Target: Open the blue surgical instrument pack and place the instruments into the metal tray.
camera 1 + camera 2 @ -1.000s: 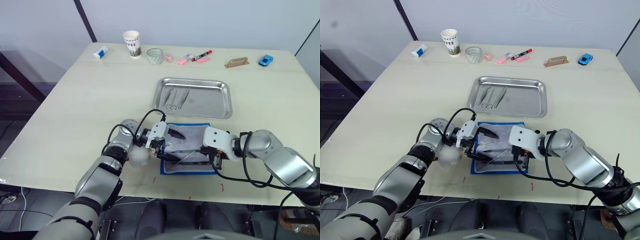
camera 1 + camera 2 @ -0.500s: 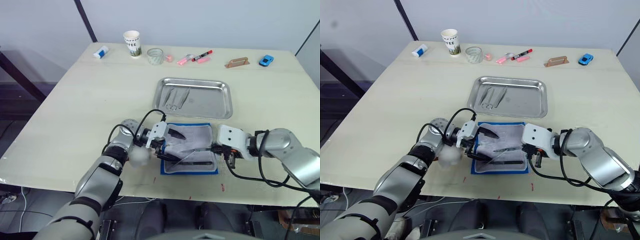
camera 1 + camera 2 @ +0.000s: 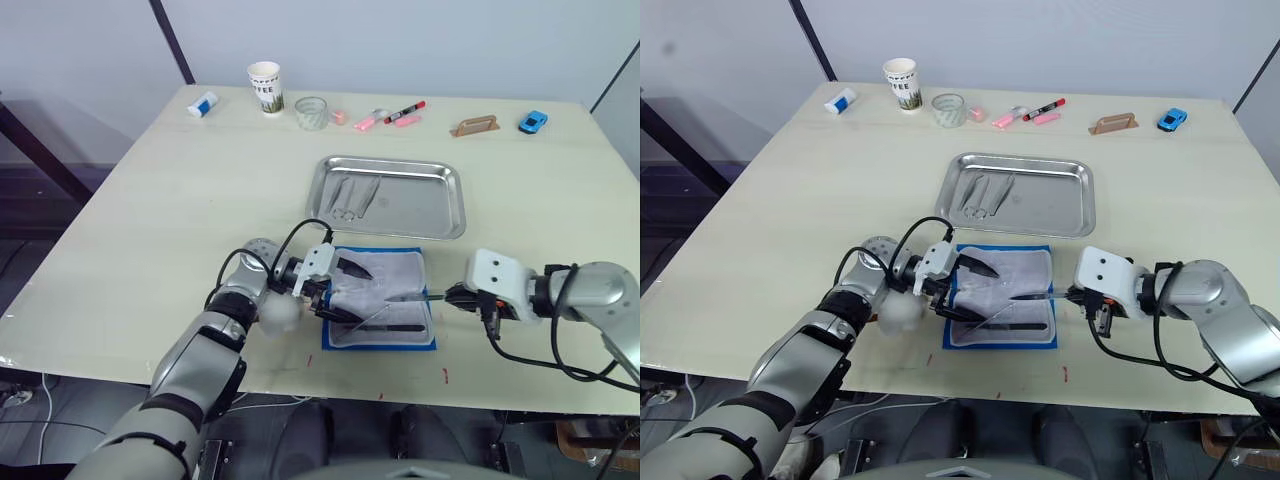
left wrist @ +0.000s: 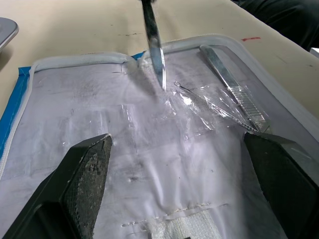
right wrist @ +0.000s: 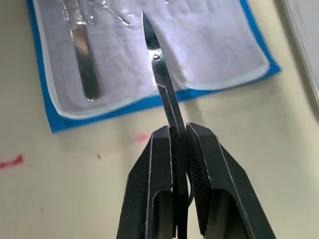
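Scissors (image 5: 160,74) clamped by the handles in right gripper (image 5: 179,144), blades over the near-right edge of the opened blue surgical instrument pack (image 3: 378,298) lying just in front of metal tray (image 3: 440,200); left gripper (image 4: 179,164) fingers spread wide on the pack's lining, forceps (image 4: 232,84) inside.

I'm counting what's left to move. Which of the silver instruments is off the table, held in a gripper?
The scissors, clamped in the right gripper with their tip over the blue surgical instrument pack. A flat tool lies in the pack; others lie in the metal tray.
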